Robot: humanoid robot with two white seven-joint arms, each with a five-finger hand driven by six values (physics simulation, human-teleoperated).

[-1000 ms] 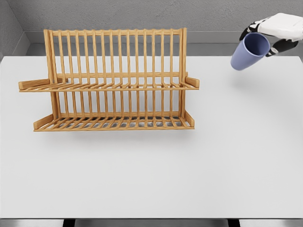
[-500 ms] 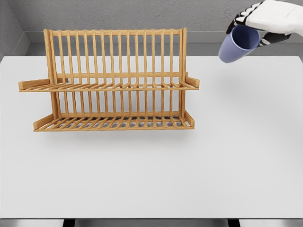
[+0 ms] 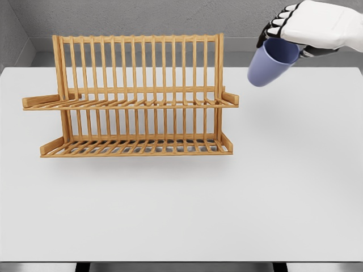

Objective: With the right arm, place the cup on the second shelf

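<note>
Midway: right hand (image 3: 309,25) fingers curled around blue cup (image 3: 270,62), airborne right of wooden dish rack (image 3: 136,96); placement on upper shelf (image 3: 130,103) pending.

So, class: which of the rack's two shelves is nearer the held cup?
The upper shelf: the blue cup in the right hand hangs above its level, rightward.
</note>
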